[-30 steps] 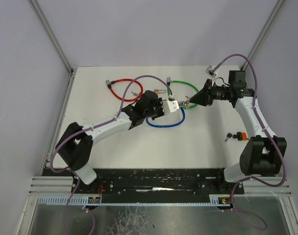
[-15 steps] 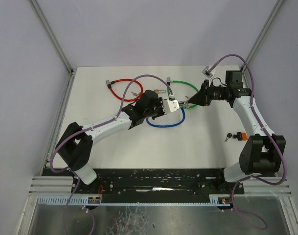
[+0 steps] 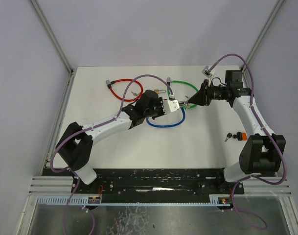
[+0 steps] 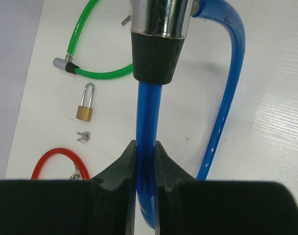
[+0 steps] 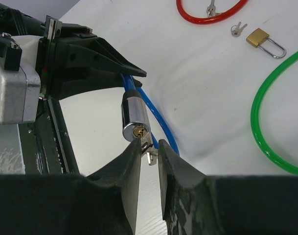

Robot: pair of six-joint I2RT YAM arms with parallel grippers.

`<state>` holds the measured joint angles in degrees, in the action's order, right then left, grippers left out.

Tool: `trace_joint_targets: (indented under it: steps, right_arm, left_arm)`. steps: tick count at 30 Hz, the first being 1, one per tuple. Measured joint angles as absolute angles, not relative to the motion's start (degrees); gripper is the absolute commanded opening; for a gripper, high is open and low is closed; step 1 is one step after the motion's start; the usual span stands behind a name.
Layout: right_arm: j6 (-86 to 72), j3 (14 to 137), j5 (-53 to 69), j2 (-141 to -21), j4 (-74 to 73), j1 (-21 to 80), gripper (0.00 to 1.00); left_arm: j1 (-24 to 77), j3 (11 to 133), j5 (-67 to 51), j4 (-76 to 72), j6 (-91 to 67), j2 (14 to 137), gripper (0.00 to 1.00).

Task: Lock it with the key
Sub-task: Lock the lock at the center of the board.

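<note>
You close your right claw around the key in the lock, mid-table.
Top: your left claw (image 3: 170, 105) and right claw (image 3: 189, 102) meet above the blue cable (image 3: 163, 126). Left wrist: it clamps that cable below the lock (image 4: 158, 19), with the padlock (image 4: 83, 111) and green cable (image 4: 97, 74) lying toward the far edge. Right wrist: it is closing around the key (image 5: 149, 156) in the keyhole.

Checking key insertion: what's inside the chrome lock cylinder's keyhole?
The chrome lock cylinder shows a brass keyway, with the small silver key in it; right gripper is closing around the key. Depth hidden.

Bright, even overhead light; soft faint shadows on white counter (image 3: 197, 137); glare streaks on chrome lock barrel (image 4: 161, 17); wrist-view foregrounds out of focus.
</note>
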<state>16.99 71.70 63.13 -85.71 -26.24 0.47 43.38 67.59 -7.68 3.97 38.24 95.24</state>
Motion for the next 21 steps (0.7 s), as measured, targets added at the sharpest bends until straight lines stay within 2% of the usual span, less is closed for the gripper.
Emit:
trace_joint_targets:
  steps: [6, 15, 21]
  right_arm:
    - [19.64, 73.34, 63.37, -86.74, -28.23, 0.97, 0.14]
    - [24.91, 75.83, 63.51, -87.42, -32.71, 1.74, 0.06]
    - [34.15, 76.9, 63.72, -87.42, -37.34, 2.11, 0.03]
  left_arm:
    - [43.42, 67.75, -7.7, 3.99, 38.24, 95.35, 0.0]
    - [43.42, 67.79, -7.68, 4.1, 38.24, 95.5, 0.0]
    - [43.44, 67.79, -7.7, 4.29, 38.33, 95.5, 0.0]
